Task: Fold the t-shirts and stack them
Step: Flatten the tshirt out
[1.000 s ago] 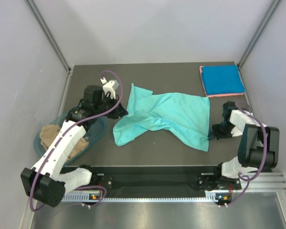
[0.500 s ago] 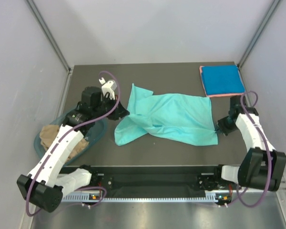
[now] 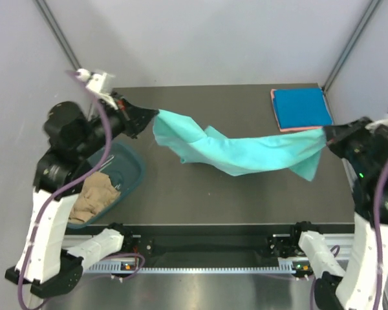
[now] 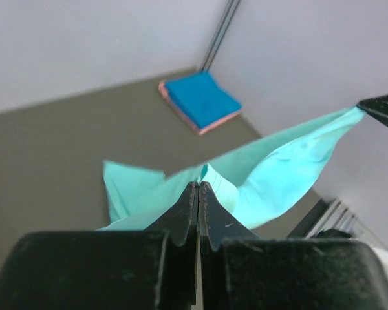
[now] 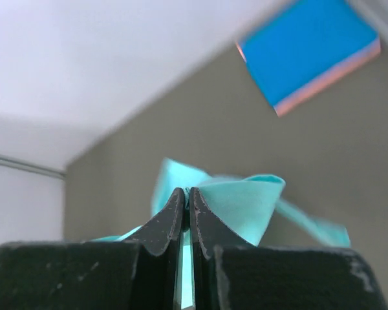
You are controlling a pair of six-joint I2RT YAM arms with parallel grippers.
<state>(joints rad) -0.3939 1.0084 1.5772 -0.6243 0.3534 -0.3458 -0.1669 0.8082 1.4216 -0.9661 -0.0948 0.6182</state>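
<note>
Four tees in all: one teal t-shirt, one blue t-shirt, one pink t-shirt, one tan t-shirt. One tub. Two end effectors: one left end effector, one right end effector. One desk

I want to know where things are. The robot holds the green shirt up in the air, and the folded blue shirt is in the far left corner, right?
Not quite. The blue shirt is in the far right corner, as the top view shows. The robot does hold the green shirt up in the air.
</note>
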